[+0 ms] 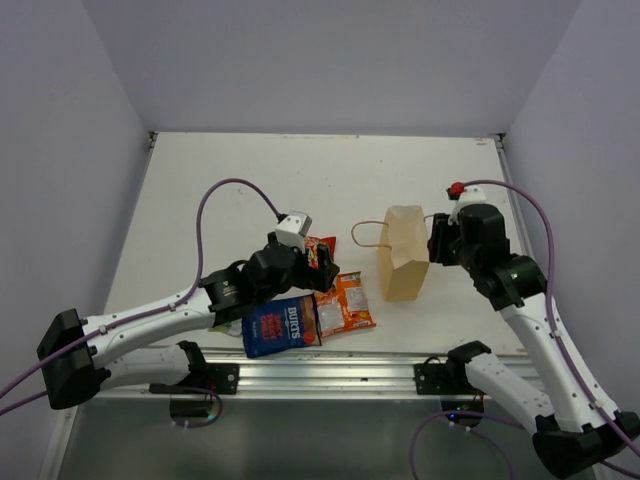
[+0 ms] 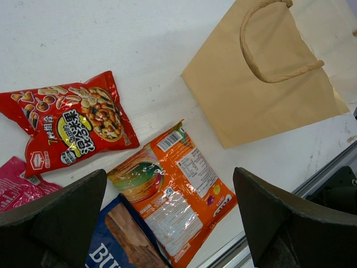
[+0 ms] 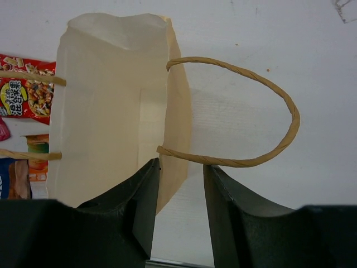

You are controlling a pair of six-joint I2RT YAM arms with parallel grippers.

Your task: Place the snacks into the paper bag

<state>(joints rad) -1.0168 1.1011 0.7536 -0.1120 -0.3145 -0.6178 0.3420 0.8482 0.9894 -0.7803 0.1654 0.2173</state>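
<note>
The tan paper bag stands at the table's middle right, mouth up; it also shows in the left wrist view and the right wrist view. The orange packet, red packet, blue Burts bag and pink packet lie flat to its left. My left gripper is open wide and empty, above the orange packet. My right gripper is open and is at the bag's right side by a loop handle.
A metal rail runs along the table's near edge just below the Burts bag. A bit of green shows under the left arm. White walls close the table at the back and both sides.
</note>
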